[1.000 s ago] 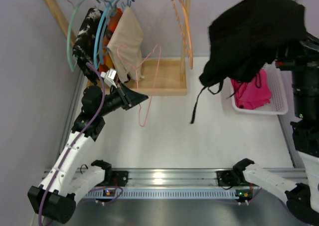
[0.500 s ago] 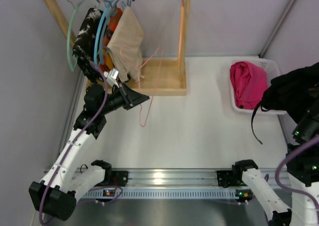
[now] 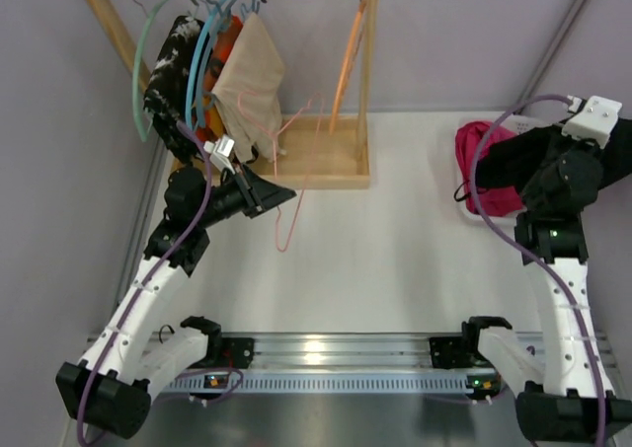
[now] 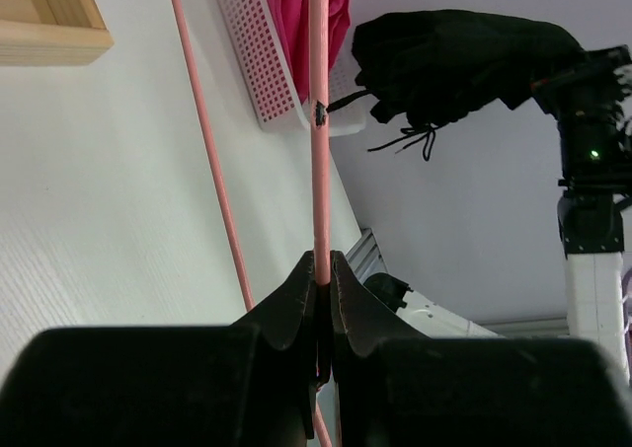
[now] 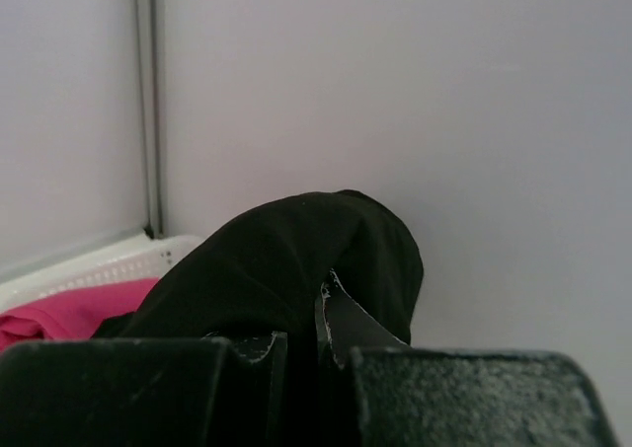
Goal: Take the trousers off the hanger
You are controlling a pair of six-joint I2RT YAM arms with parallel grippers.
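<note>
Both trousers are off the hanger (image 4: 319, 171). Over the last second the right claw (image 5: 318, 307), clamped on a fold of the black pair (image 3: 513, 159), has swung that bundle from high over the basket (image 4: 259, 67), out past its right side, then back low over its right half. The pink pair (image 3: 491, 196) lies inside the basket. The left claw (image 4: 323, 269) stays pinched on the bare hanger wire, well left of the basket. By my judgement, only dropping the black pair remains.
</note>
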